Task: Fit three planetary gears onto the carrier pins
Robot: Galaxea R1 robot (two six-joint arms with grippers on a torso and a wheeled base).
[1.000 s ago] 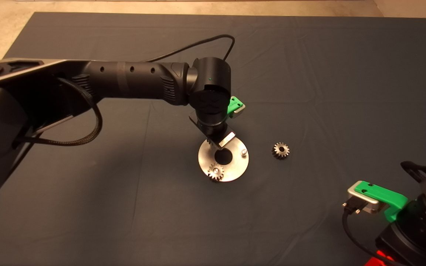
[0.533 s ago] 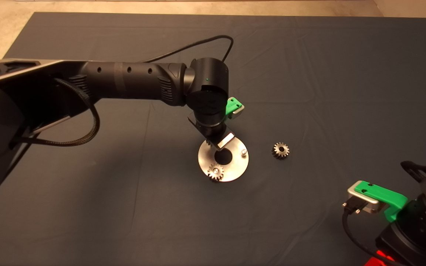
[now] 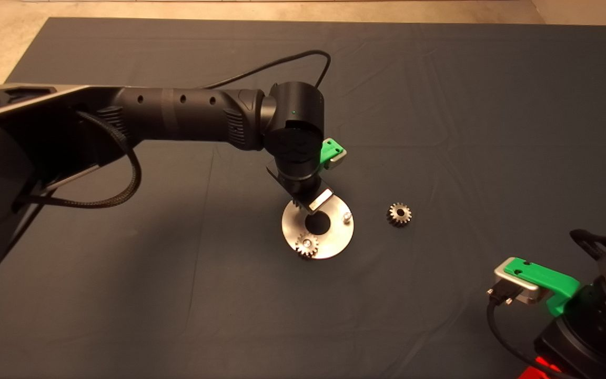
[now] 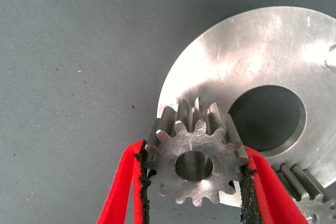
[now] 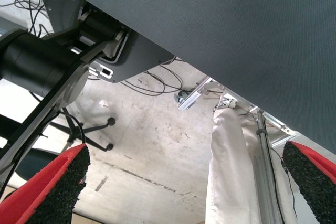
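Note:
The shiny silver carrier disc (image 3: 334, 237) lies mid-mat with a large centre hole. One planetary gear (image 3: 306, 245) sits on its near pin. A bare pin (image 3: 345, 216) stands at its right. A loose gear (image 3: 399, 214) lies on the mat to the right. My left gripper (image 4: 193, 182) is shut on a third gear (image 4: 195, 157) and holds it over the disc's far-left rim (image 4: 252, 51); the pin there is hidden. In the head view the arm's wrist (image 3: 295, 147) covers the fingers. My right gripper (image 5: 184, 182) is open and parked at the mat's lower right (image 3: 537, 281).
The dark mat (image 3: 440, 105) spreads around the disc with bare cloth on all sides. A black cable (image 3: 282, 63) arcs behind the left wrist. Past the mat's edge the right wrist view shows floor, cables and a chair base (image 5: 94, 129).
The left wrist has barely moved, still holding the gear over the disc. Gears, disc and right arm have not moved.

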